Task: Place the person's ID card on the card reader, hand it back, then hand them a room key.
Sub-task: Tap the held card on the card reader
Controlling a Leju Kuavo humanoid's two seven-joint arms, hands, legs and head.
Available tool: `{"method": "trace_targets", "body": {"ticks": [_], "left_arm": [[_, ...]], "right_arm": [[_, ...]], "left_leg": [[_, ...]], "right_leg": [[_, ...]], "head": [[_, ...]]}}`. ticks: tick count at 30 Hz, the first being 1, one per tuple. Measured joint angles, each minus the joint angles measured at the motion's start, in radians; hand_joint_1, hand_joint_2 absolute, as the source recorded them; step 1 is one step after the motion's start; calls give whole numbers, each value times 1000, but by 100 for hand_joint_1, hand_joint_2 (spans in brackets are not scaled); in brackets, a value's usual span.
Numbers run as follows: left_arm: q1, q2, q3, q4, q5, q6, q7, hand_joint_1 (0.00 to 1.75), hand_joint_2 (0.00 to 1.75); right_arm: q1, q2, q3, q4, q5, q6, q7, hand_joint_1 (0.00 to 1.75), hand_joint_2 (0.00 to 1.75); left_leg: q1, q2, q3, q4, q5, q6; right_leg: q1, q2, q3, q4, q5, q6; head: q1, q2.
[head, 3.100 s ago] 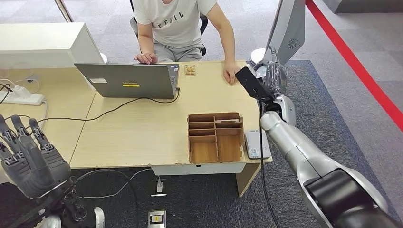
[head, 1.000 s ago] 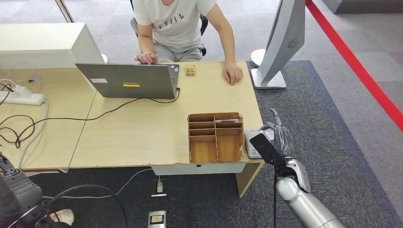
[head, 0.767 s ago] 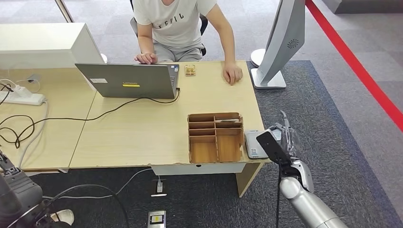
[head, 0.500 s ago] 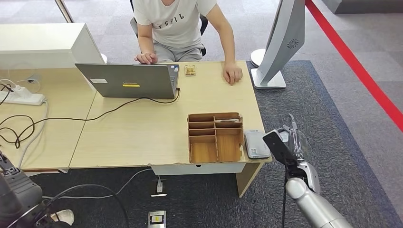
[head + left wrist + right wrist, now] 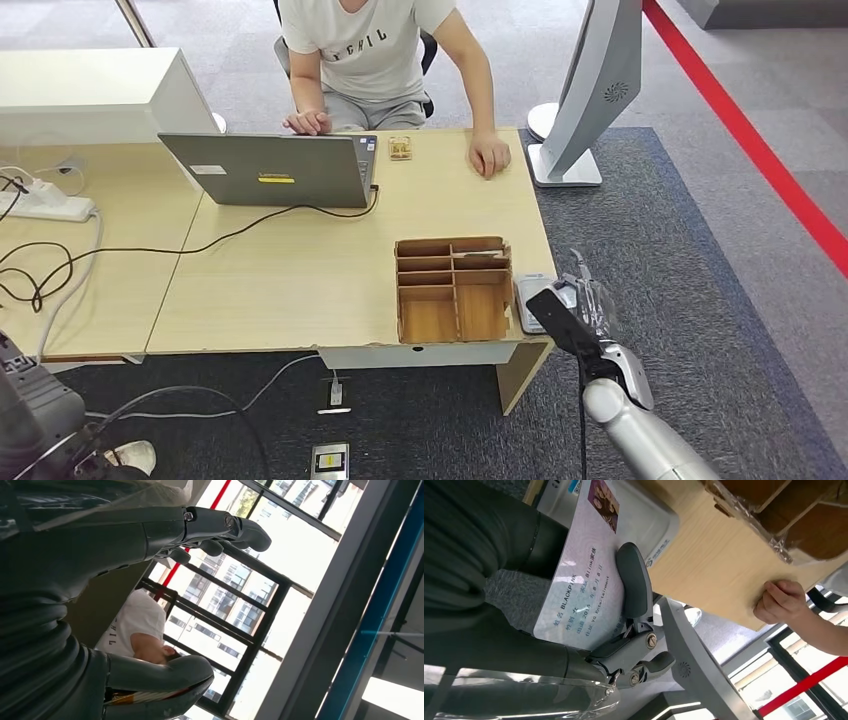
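My right hand (image 5: 582, 303) hovers at the table's right front corner, just right of the white card reader (image 5: 528, 297) and partly over it. In the right wrist view the hand (image 5: 589, 645) holds the ID card (image 5: 579, 575), a white card with a photo and printed lines, with a dark finger (image 5: 634, 582) pressed on its face. The card's photo end lies over the card reader (image 5: 646, 522); I cannot tell whether they touch. My left hand (image 5: 100, 585) is held high with its fingers apart and nothing in it. The person's hand (image 5: 490, 156) rests on the table's far edge.
A wooden divided box (image 5: 453, 288) stands just left of the reader. A laptop (image 5: 270, 170) with its cable sits at the far left of the table (image 5: 300, 270), and a small wooden item (image 5: 400, 148) lies near the person. A grey monitor (image 5: 592, 90) stands off the far right corner.
Three seconds ago my right hand was up by the person's hand; it has come down to the reader, drifted right off the table's edge, and has now moved back left.
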Motion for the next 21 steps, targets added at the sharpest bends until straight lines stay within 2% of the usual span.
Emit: {"method": "trace_targets", "body": {"ticks": [10, 21], "left_arm": [[0, 11, -15, -9, -10, 45, 0, 0, 175], [-17, 23, -31, -9, 6, 21, 0, 0, 175]], "right_arm": [[-48, 46, 38, 113, 23, 4, -18, 175, 175], [-108, 52, 54, 303, 19, -57, 5, 175, 175]], "left_leg": [[0, 0, 0, 0, 0, 0], [0, 0, 1, 0, 0, 0]], "right_leg": [[0, 0, 0, 0, 0, 0], [0, 0, 0, 0, 0, 0]], "head": [[0, 0], [0, 0]]}}
